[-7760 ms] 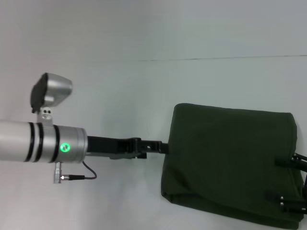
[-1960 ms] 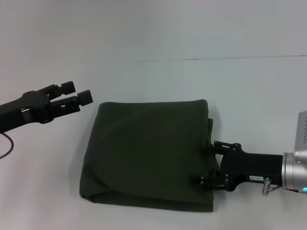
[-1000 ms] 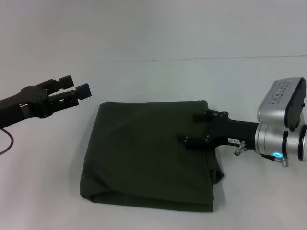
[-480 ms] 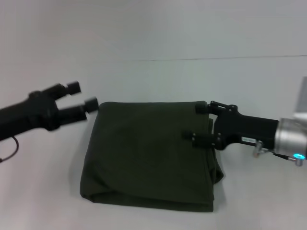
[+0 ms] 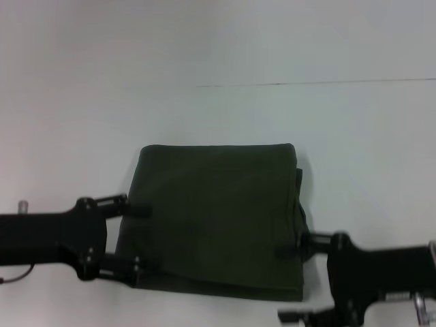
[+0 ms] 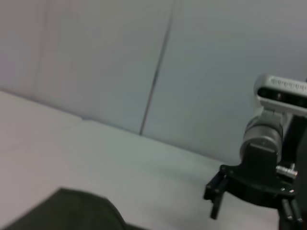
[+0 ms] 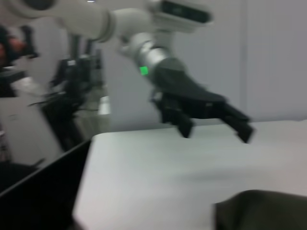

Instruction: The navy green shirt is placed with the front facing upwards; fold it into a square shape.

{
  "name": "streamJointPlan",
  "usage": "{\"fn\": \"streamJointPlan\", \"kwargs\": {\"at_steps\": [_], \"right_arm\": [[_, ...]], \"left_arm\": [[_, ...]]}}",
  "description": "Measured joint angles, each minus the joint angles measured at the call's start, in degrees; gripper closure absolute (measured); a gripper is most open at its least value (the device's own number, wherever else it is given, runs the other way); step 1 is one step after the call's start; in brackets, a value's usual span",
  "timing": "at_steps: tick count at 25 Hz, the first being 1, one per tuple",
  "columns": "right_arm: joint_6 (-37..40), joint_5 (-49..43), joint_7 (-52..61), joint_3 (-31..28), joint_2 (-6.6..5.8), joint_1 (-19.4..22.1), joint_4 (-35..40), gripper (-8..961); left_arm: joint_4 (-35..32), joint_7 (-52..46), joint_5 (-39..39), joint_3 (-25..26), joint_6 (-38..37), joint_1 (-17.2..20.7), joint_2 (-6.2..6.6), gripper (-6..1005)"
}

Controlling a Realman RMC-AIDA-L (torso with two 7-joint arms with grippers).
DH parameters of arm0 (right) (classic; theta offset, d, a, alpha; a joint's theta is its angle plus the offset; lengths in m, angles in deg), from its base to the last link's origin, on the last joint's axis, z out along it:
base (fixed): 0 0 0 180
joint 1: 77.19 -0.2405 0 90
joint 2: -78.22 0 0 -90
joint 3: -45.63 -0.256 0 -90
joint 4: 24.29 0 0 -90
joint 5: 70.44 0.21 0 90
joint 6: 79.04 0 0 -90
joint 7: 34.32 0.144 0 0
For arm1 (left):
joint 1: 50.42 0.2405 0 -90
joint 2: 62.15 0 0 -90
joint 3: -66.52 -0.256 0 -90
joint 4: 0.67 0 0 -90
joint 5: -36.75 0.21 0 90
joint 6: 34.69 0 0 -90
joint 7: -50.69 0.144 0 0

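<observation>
The navy green shirt [image 5: 216, 218] lies folded into a rough square in the middle of the white table [image 5: 354, 136], plain side up. My left gripper [image 5: 136, 237] is open at the shirt's near-left edge, one finger over the fabric edge and one by the front corner. My right gripper [image 5: 286, 283] is open at the near-right corner. Neither holds anything. The right wrist view shows the left gripper [image 7: 216, 134] open above the table and a shirt corner [image 7: 264, 211]. The left wrist view shows the right gripper [image 6: 250, 211] and another shirt corner [image 6: 72, 213].
A thin seam line [image 5: 306, 83] crosses the table behind the shirt. In the right wrist view the table's edge [image 7: 84, 187] drops off to a dark area, with equipment standing beyond it.
Both arms have risen and moved toward the near side: the left gripper from beside the shirt's far-left corner to its near-left edge, the right from the far-right edge to the near-right corner. The shirt lies unchanged.
</observation>
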Motion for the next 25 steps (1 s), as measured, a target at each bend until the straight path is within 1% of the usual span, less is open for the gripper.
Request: {"fn": "streamJointPlan", "kwargs": {"at_steps": [3, 6, 8, 10, 18, 25], "right_arm": [[0.3, -0.1, -0.8, 3.3, 0.07, 0.8, -0.6, 39], [0.3, -0.1, -1.4, 5.0, 0.21, 1.1, -2.1, 40], [0.3, 0.0, -1.8, 5.1, 0.24, 1.2, -2.6, 42], [0.3, 0.5, -2.8, 4.9, 0.29, 1.2, -3.6, 43], [-1.4, 5.8, -3.6, 4.8, 0.41, -0.1, -6.7, 44], [-3.6, 6.5, -3.5, 5.1, 0.42, -2.6, -10.4, 44]], "left_arm": [[-0.1, 0.8, 1.3, -0.3, -1.2, 0.9, -0.39, 50], [-0.1, 2.8, 1.8, -0.1, -2.8, 2.4, -0.85, 51], [-0.1, 3.6, 1.9, 0.1, -3.1, 2.8, -0.98, 51], [-0.2, 7.0, 2.1, 1.0, -3.4, 4.9, -1.62, 52], [-0.1, 9.1, 4.9, 1.0, -4.1, 5.9, -2.15, 57], [-0.1, 9.7, 5.0, 1.7, -4.2, 6.2, -2.19, 62]]}}
